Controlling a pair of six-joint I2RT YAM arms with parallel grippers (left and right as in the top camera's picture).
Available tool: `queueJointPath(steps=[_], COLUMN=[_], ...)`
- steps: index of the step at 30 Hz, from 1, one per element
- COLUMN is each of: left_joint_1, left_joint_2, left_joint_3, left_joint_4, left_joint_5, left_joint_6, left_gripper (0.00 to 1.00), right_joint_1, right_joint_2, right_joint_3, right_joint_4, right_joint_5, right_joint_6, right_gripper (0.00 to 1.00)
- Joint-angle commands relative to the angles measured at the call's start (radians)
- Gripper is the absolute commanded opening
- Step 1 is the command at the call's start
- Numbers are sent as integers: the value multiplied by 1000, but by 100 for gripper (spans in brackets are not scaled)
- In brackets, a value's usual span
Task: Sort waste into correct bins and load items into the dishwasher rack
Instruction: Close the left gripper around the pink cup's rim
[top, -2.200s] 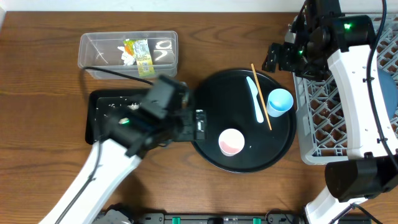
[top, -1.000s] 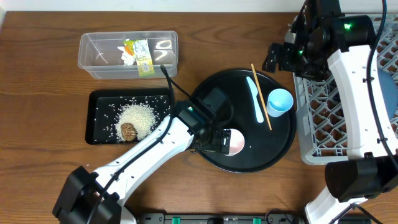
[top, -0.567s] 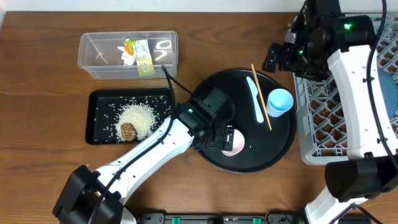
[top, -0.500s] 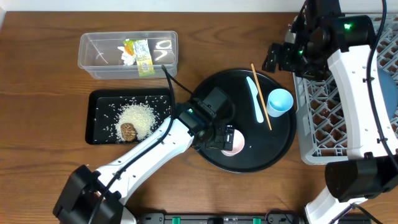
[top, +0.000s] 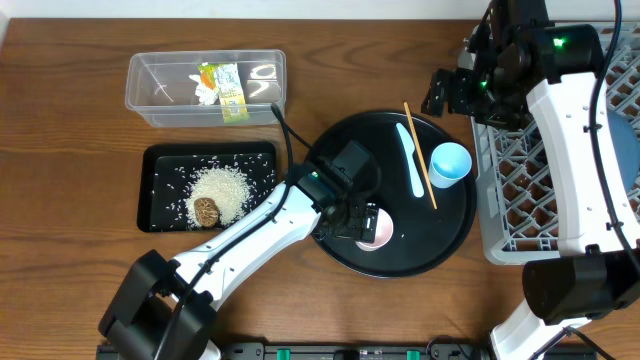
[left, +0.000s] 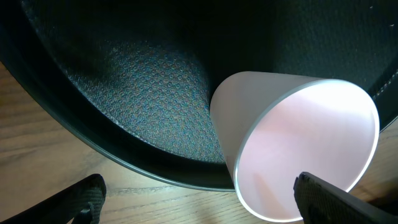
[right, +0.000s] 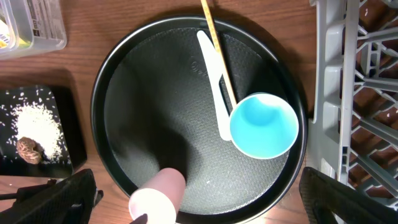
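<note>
2 arms over 1 round black tray (top: 350, 140), the landmark for every position below.

Left gripper (top: 360, 222): lowered over the tray's near half, jaws spread wide on either side of the small pink cup's wall, 1 finger over its mouth. The cup sits closer to 1 finger (left: 336, 196); whether they touch cannot be told. Nothing is clasped. This straddle suits a pinch on the cup wall, judged to be the step in hand.

Right gripper (top: 445, 92): held above the tray's far-right rim, jaws fully parted and empty. It is judged to be parked clear of the left arm's work.

Tray contents: pink cup near the front, light blue cup (top: 450, 164) mouth up at the right, white utensil (top: 410, 158) and thin wooden chopstick (top: 420, 155) lying side by side beyond it.

Left of the tray, 2 bins. The clear tub (top: 140, 90), farther back, holds the printed wrapper (top: 222, 88) and white tissue (top: 206, 93). The black rectangular tray (top: 150, 190), nearer, holds rice (top: 222, 188) and 1 brown lump (top: 206, 210). Waste thus appears sorted.

Right of the tray: grey rack (top: 530, 190); its visible grid holds none of these 4 items.
</note>
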Motion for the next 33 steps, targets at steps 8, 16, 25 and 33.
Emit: queueJointPath(steps=[8, 16, 25, 33], left_joint_1=[5, 5, 5, -10], left_joint_2=[1, 1, 2, 12], left_joint_3=[-6, -6, -6, -47], left_joint_4=[10, 8, 43, 63], left_joint_5=[13, 14, 14, -14], left_joint_6=[13, -14, -59, -111], left_gripper=[98, 98, 98, 98], right_joint_1=[4, 4, 4, 5], right_joint_2=[0, 0, 0, 0], right_joint_3=[0, 0, 0, 0], right_joint_4=[0, 0, 0, 0], right_joint_5=[-5, -5, -5, -5], right_joint_6=[-5, -5, -5, -5], right_gripper=[99, 99, 99, 99])
